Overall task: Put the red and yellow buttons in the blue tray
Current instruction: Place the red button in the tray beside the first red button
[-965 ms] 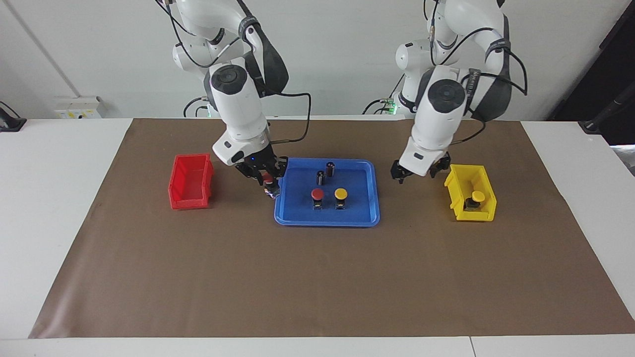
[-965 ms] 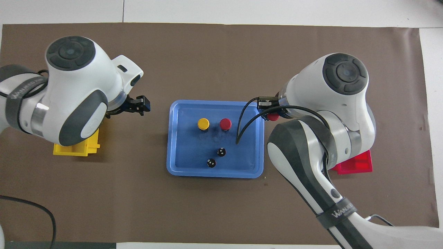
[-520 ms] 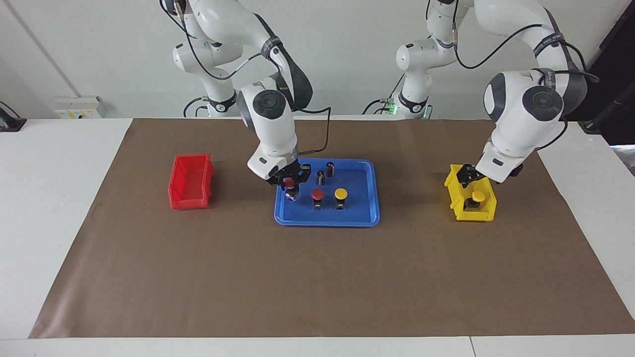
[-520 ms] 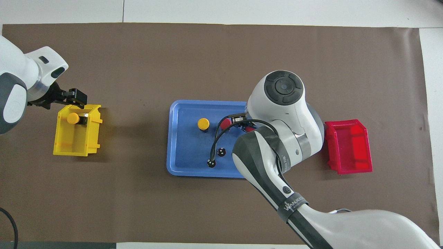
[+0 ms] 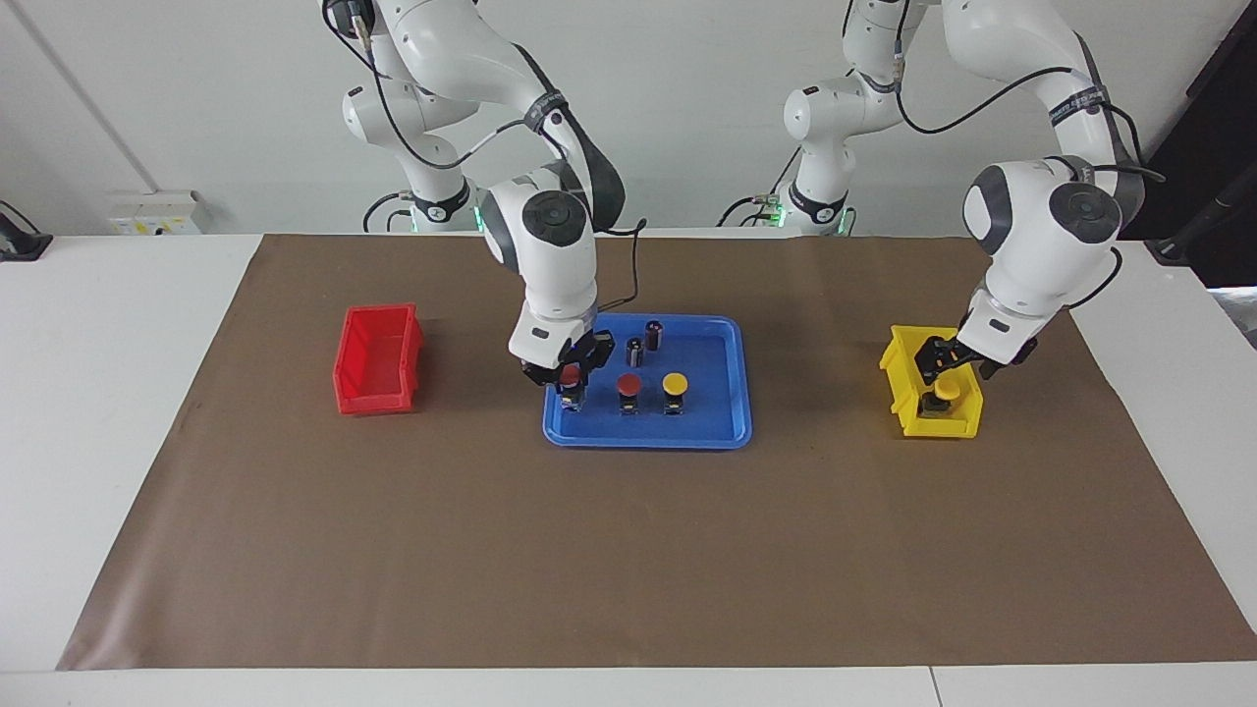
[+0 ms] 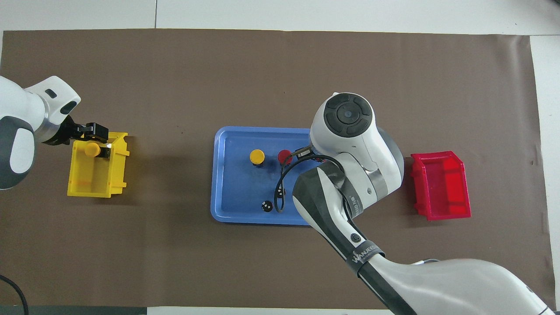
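Observation:
The blue tray (image 5: 648, 441) (image 6: 217, 175) lies mid-table. In it stand one red button (image 5: 628, 385) (image 6: 285, 154) and one yellow button (image 5: 674, 383) (image 6: 257, 156). My right gripper (image 5: 571, 381) is shut on a second red button (image 5: 570, 373), held low inside the tray at the end toward the right arm; the arm hides it in the overhead view. My left gripper (image 5: 946, 365) (image 6: 97, 131) is open, just above the second yellow button (image 5: 945, 390) (image 6: 92, 149), which lies in the yellow bin (image 5: 908, 417) (image 6: 94, 186).
Two dark capless cylinders (image 5: 635, 352) (image 5: 654, 334) stand in the tray nearer to the robots than the buttons. The red bin (image 5: 378, 358) (image 6: 442, 183) sits toward the right arm's end. A brown mat (image 5: 628, 550) covers the table.
My right gripper carried the red button from the tray's rim into the tray and lowered it. My left gripper swung from beside the tray to over the yellow bin and came down toward the yellow button.

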### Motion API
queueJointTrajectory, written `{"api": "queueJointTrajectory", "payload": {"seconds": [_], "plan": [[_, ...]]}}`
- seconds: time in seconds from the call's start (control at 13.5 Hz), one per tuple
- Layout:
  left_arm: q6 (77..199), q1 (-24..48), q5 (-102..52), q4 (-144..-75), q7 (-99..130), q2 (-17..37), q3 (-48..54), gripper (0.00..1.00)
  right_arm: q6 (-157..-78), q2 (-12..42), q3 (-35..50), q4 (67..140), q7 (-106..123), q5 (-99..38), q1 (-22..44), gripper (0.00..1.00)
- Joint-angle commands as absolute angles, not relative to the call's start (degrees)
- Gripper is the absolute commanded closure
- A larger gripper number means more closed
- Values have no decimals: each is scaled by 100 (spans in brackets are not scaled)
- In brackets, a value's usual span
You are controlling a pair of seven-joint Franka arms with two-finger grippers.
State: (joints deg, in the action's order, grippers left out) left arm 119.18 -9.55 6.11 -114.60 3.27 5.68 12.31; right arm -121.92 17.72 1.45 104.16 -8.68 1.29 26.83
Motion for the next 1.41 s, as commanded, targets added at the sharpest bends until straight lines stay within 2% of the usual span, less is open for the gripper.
{"api": "queueJointTrajectory", "payload": {"seconds": [0.0,0.37,0.45,0.52,0.67,0.96,1.34], "plan": [[12348,-1011,483,-11935,229,343,1143,26,-12436,1960,149,10353,-712,211,2698,73],[12638,-1011,62,-11953,202,422,993,28,-12261,1951,158,10380,-396,202,2707,70],[12656,-1011,62,-11979,193,431,993,28,-12217,1951,150,10380,-396,211,2707,58],[12708,-1019,62,-12032,193,439,984,28,-12208,1942,149,10380,-396,211,2707,28],[12735,-1028,53,-12076,193,431,984,28,-12208,1916,149,10336,-404,202,2707,2],[12823,-1072,53,-12138,193,457,984,28,-11850,1417,106,10100,-404,176,2567,0],[12973,-1081,53,-12208,202,466,976,30,-9987,1152,70,8966,-492,176,1680,0]]}}
